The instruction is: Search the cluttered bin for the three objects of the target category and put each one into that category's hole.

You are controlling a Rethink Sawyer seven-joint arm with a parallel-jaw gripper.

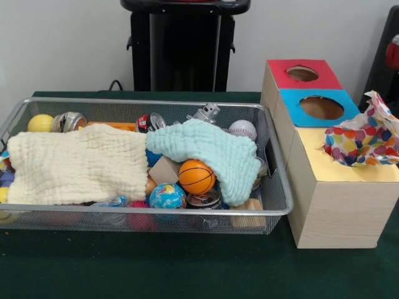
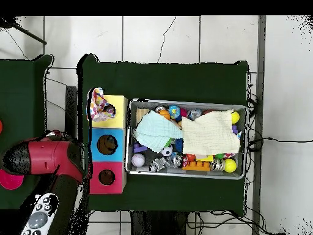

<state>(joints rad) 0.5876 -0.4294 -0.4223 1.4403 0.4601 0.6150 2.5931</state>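
The silver wire-mesh bin (image 1: 156, 210) lies on the green table and also shows in the overhead view (image 2: 183, 101). One white polka-dot cloth (image 1: 365, 137) sits crumpled on the yellow-topped box (image 1: 324, 165), over its hole, with most of it standing above the top. From above, the cloth (image 2: 98, 105) lies at the box's outer edge beside the dark opening (image 2: 109, 111). No other polka-dot cloth shows clearly in the bin. The red and black arm (image 2: 46, 159) is drawn back beside the boxes. Its gripper shows only in part.
A pale yellow cloth (image 1: 75, 165) and a mint cloth (image 1: 206, 146) cover much of the bin. Around them lie a basketball (image 1: 196, 176), a globe ball (image 1: 167, 196), a baseball (image 1: 243, 129), a yellow ball (image 1: 40, 123) and cans. The blue-topped box (image 1: 318, 107) and the red-topped box (image 1: 302, 73) stand behind the yellow one.
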